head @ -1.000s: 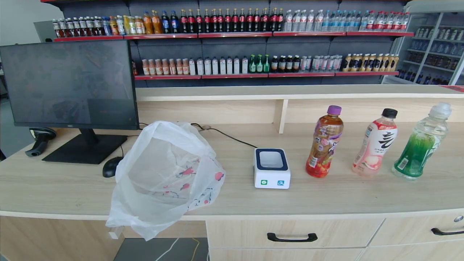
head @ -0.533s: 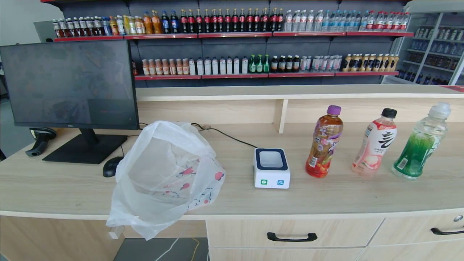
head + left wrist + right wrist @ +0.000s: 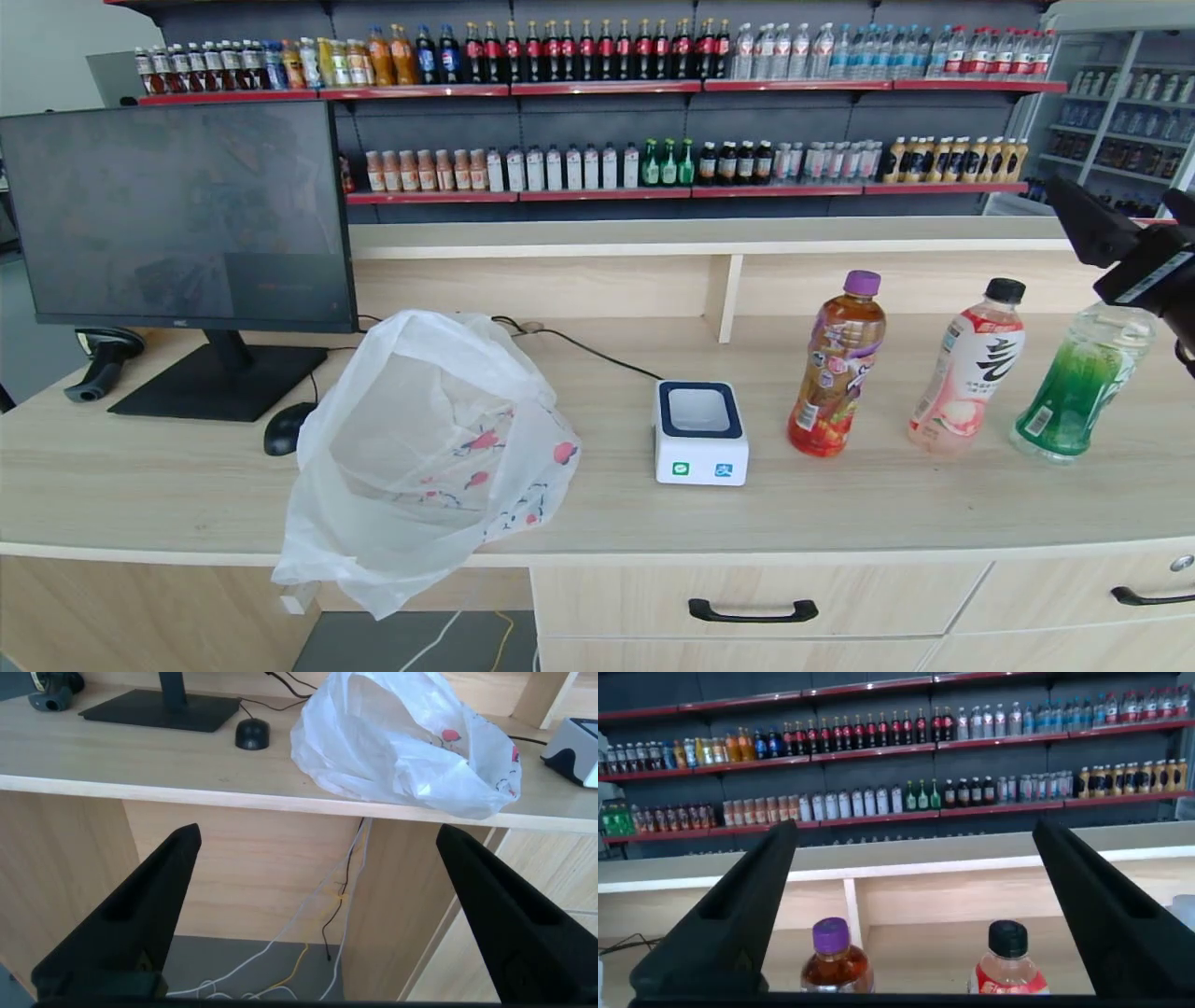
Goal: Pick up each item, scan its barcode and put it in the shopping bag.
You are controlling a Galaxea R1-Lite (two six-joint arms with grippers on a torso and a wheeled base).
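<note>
Three bottles stand on the wooden counter (image 3: pixel 840 509): an amber one with a purple cap (image 3: pixel 837 364), a pink-white one with a black cap (image 3: pixel 966 369) and a green-labelled clear one (image 3: pixel 1078 383). A white barcode scanner (image 3: pixel 700 432) sits left of them, and farther left a translucent shopping bag (image 3: pixel 429 448) slumps over the front edge. My right gripper (image 3: pixel 1116 201) hangs open above the green bottle and hides its cap. From its wrist, the right gripper (image 3: pixel 910 915) faces the purple-capped bottle (image 3: pixel 833 957) and the black-capped bottle (image 3: pixel 1007 961). My left gripper (image 3: pixel 318 924) is open, low before the counter, below the bag (image 3: pixel 402 742).
A monitor (image 3: pixel 177 215), a mouse (image 3: pixel 283 429) and a handheld scanner (image 3: pixel 103 359) occupy the counter's left end. A raised ledge (image 3: pixel 709 238) runs along the back, with drink shelves behind. Drawers (image 3: pixel 752 611) sit under the counter, and cables (image 3: pixel 341 891) hang below the bag.
My right gripper has come into the head view at the far right, above the green bottle. The bottles, scanner and bag have not moved.
</note>
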